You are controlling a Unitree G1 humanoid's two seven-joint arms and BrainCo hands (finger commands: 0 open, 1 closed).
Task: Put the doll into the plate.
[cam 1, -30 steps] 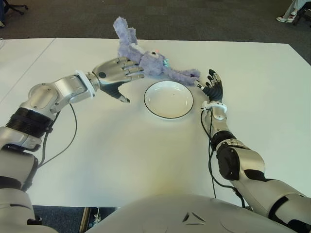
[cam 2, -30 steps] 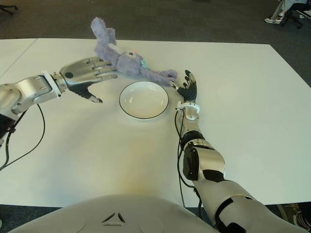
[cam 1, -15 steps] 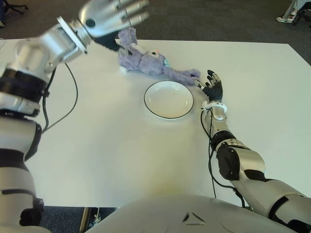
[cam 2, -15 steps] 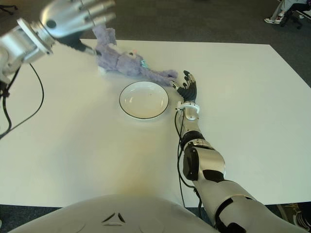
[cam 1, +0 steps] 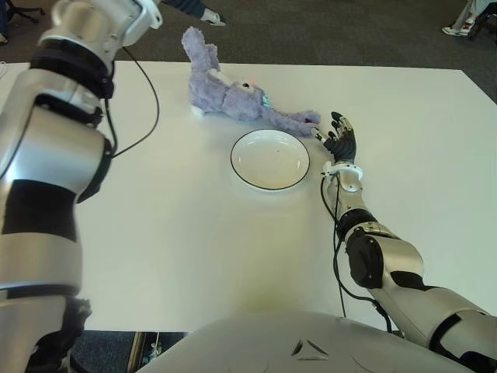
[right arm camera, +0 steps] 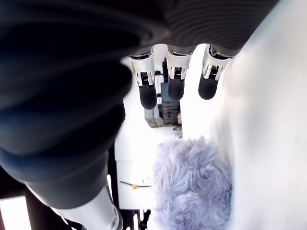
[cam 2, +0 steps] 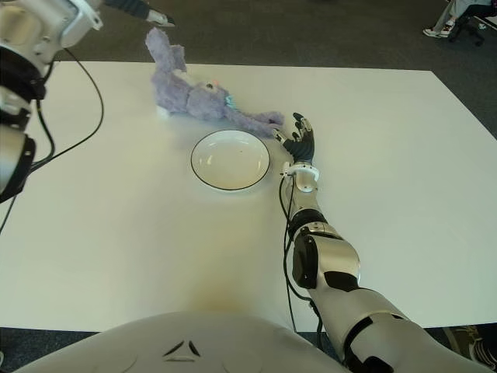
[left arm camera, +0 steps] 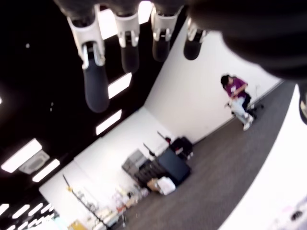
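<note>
Silver-and-black jointed arms trailing black cables, a white torso shell, and dark-tipped silver fingers (left arm camera: 96, 81).

Doll (cam 1: 233, 97): a shaggy lilac plush rabbit lying on its side on the white table, ears pointing away from the robot, one long limb stretched out until its tip lies just beside the fingertips (cam 1: 337, 124) of the right hand (cam 1: 340, 142). Plate (cam 1: 269, 159): a round white dish with a thin dark rim, upright and holding nothing, just left of the right hand and nearer the robot than the doll, its far rim close to the outstretched limb.
</note>
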